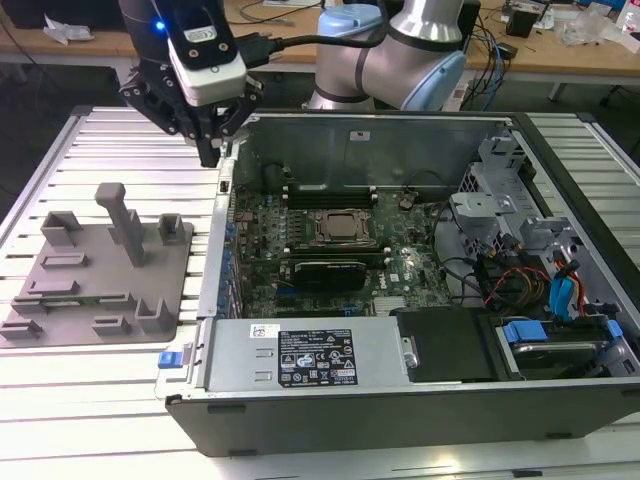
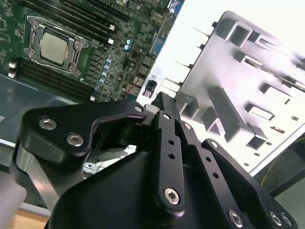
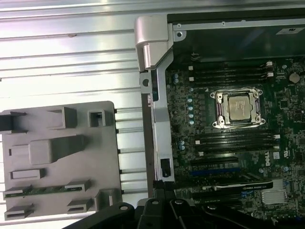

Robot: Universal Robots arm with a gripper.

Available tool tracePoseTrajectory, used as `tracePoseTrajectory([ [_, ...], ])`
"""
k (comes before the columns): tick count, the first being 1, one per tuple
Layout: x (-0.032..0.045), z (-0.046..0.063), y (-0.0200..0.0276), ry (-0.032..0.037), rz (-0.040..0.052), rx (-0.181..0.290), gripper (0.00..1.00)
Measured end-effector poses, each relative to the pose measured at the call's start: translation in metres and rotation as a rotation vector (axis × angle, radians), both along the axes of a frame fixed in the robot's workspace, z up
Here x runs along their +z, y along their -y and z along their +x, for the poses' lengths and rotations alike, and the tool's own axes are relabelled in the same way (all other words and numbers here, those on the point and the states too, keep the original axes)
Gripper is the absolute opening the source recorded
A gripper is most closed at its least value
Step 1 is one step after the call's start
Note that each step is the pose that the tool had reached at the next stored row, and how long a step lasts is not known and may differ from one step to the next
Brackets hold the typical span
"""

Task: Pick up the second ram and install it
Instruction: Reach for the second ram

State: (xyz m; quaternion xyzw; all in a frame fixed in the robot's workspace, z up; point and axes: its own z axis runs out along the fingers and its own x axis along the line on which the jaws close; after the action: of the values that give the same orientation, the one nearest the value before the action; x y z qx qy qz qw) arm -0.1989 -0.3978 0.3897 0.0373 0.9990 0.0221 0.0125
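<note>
While the second ram (image 3: 47, 190) sits in a long slot of the grey holder tray (image 3: 102, 157), showing in the first wrist view as a thin green strip between the tray's brackets, nothing grips it. The tray rests on the slatted table (image 1: 110, 400) just beside the open computer case (image 1: 400, 420), on the exterior view's left. The gripper (image 1: 211, 150) hangs above the case's rear corner nearest the tray, well apart from the stick, its jaws pressed together on nothing. The step in hand looks to be the pick-up, with the grasp not yet begun. Taking the stick would call for the jaws to spread, line up across its thin edge and descend squarely over the slot, while the memory slots (image 3: 233, 138) beside the processor socket (image 3: 237, 107) lie inside the case
</note>
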Motion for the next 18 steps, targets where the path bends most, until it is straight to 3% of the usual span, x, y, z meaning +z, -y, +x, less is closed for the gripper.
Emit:
tracePoseTrajectory([
  [6,-0.0009,-0.009,0.0,0.0,0.0,0.0,0.08],
  [18,-0.0061,-0.039,0.0,0.0,0.0,0.0,0.08],
])
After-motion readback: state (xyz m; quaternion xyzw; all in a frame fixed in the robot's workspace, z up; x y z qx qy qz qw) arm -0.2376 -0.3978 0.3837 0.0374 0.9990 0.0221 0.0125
